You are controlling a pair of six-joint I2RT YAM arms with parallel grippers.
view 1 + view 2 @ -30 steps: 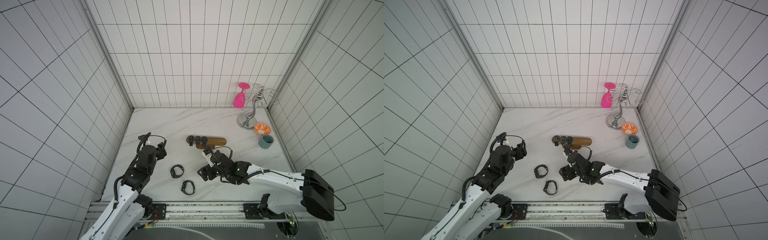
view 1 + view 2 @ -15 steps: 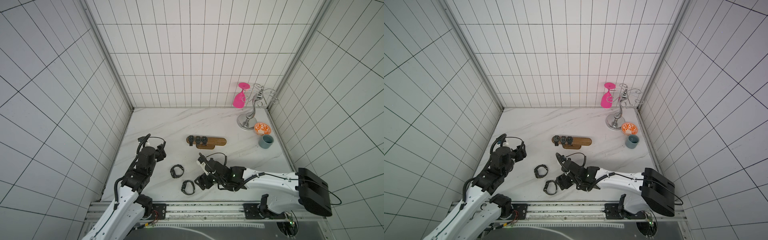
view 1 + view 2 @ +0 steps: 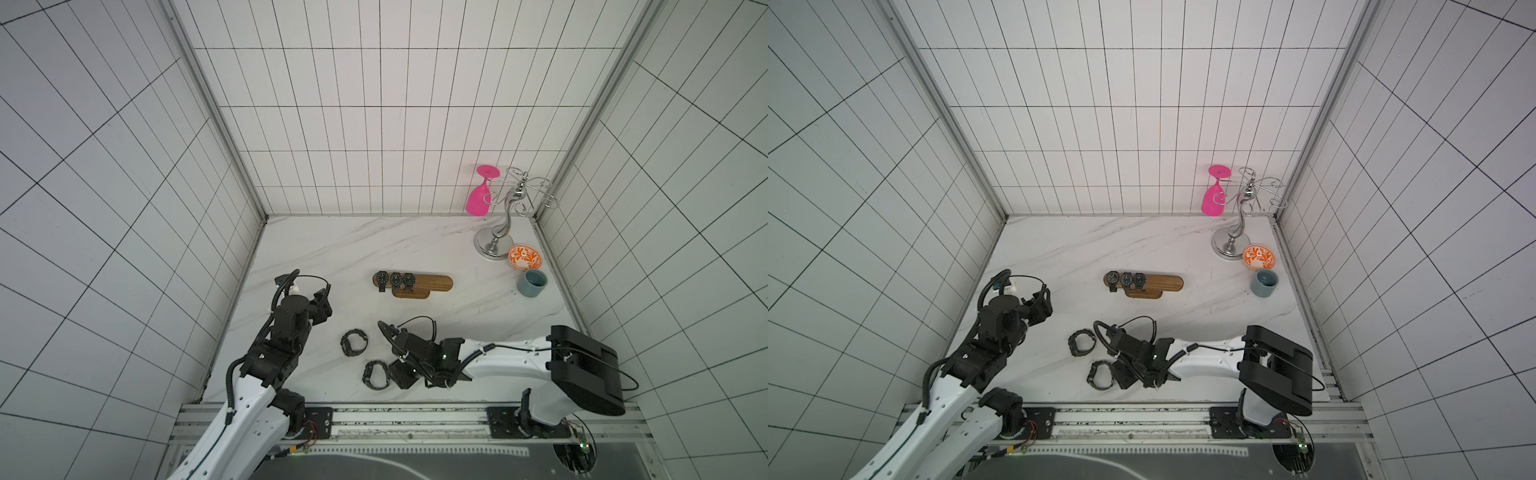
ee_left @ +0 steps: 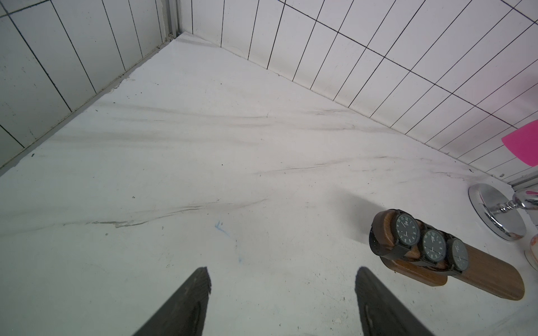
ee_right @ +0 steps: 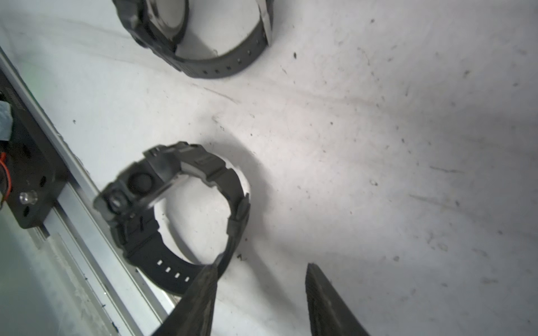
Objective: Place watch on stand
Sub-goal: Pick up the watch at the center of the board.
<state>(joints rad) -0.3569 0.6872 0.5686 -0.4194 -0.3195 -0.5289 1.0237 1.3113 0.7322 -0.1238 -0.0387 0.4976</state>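
Observation:
The wooden stand (image 3: 432, 282) stands mid-table in both top views, with three black watches (image 3: 395, 279) on its left end; the left wrist view shows the stand (image 4: 492, 276) too. Two loose black watches lie on the marble, one (image 3: 354, 343) further back and one (image 3: 375, 375) by the front edge. My right gripper (image 3: 395, 376) is open beside the front watch (image 5: 180, 215). One of its fingertips (image 5: 211, 273) touches the strap from outside, and nothing lies between its fingers. My left gripper (image 3: 323, 306) hovers open and empty left of the stand.
A chrome wire rack (image 3: 505, 216) holding a pink glass (image 3: 477, 201) stands at the back right. Next to it are an orange patterned bowl (image 3: 524, 257) and a blue-grey cup (image 3: 532, 283). The metal rail (image 5: 75, 203) runs along the front edge close to the front watch.
My right gripper has moved from mid-table toward the front edge, down beside the front watch. My left arm has barely moved.

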